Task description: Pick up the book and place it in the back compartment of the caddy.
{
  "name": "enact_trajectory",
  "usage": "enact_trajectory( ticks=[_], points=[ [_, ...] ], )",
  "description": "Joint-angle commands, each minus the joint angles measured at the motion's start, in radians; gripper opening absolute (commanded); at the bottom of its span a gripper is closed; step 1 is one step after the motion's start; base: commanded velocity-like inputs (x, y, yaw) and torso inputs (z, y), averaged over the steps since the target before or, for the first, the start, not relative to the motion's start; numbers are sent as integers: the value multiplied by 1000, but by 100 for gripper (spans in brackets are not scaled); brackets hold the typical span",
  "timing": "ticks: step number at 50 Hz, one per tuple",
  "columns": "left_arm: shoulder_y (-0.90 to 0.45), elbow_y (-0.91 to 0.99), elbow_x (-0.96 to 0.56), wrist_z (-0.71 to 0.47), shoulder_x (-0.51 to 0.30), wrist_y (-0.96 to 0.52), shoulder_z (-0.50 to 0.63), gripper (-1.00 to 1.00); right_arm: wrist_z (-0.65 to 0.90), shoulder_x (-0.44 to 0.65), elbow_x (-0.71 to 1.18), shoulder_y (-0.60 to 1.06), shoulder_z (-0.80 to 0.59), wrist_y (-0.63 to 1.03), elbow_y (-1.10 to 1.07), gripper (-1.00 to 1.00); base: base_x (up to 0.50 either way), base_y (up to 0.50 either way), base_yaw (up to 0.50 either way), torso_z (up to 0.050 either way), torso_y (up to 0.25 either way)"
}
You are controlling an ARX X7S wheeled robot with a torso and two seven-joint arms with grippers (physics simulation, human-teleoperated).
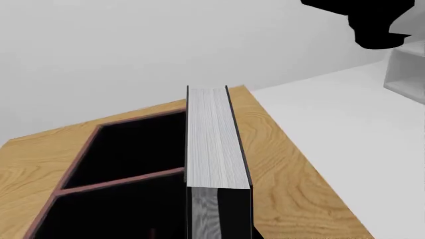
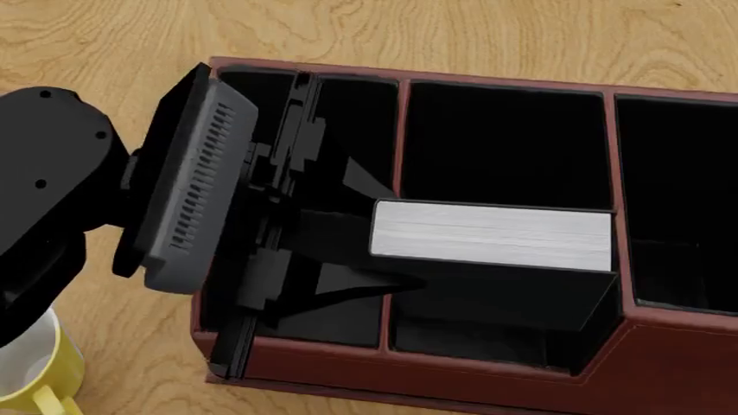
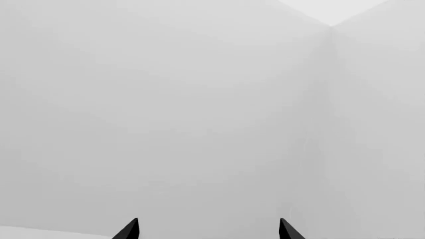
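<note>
Left gripper [image 2: 363,238]: clenched on the book's near end, reaching across the caddy.
Book [image 2: 490,235]: held page edge up, over the middle cells of the caddy [image 2: 485,367]; whether it rested inside a cell could not be told.
Right gripper [image 3: 207,230]: fingers spread apart, empty, facing a blank wall.
Mug [image 2: 34,372]: on the table [image 2: 461,35], beside the caddy.

Left arm [image 2: 52,164]: black shell, grey ribbed wrist block.
</note>
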Motion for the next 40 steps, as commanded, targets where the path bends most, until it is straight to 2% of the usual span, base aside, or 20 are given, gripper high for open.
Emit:
enact_trajectory(
  ticks=[1, 40],
  points=[
    [-9, -45, -18, 2, 27, 18, -8, -100, -5, -4, -8, -4, -4, -4, 7, 100, 0, 0, 0, 0, 0],
    [18, -162, 2, 28, 67, 109, 28, -100, 6, 10, 4, -6, 5, 3, 4, 100, 0, 0, 0, 0, 1]
  ],
)
